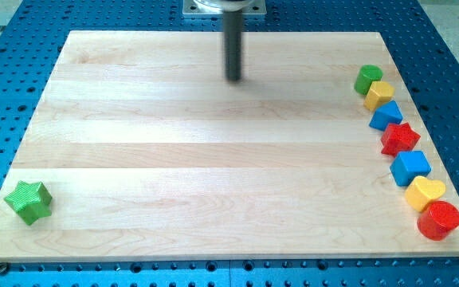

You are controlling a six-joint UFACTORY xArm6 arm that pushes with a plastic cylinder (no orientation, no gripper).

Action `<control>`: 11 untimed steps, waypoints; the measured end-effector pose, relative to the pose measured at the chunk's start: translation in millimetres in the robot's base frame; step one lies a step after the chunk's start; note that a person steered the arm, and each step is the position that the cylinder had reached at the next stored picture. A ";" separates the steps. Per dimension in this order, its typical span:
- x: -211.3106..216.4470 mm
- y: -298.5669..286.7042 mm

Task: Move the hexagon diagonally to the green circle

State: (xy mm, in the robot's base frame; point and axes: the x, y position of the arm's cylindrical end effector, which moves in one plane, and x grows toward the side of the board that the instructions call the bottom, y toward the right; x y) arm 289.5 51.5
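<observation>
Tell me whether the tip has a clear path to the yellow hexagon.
Probably yes. My tip sits at the view's top centre with bare board between it and the yellow hexagon. The green circle and blue block flank the hexagon, but its left side looks open.

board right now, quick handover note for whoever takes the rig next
My tip sits near the view's top centre of the wooden board, touching no block.

Seven blocks line the view's right edge, top to bottom: green circle, yellow hexagon, a blue block, red star, a blue block, yellow heart, red circle. A green star sits alone at the view's bottom left.

Done: the hexagon already lies against the green circle, just below and to its right.

Left: judge whether that placement counts; if not, nudge the hexagon.
</observation>
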 end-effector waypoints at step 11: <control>182.6 -32.3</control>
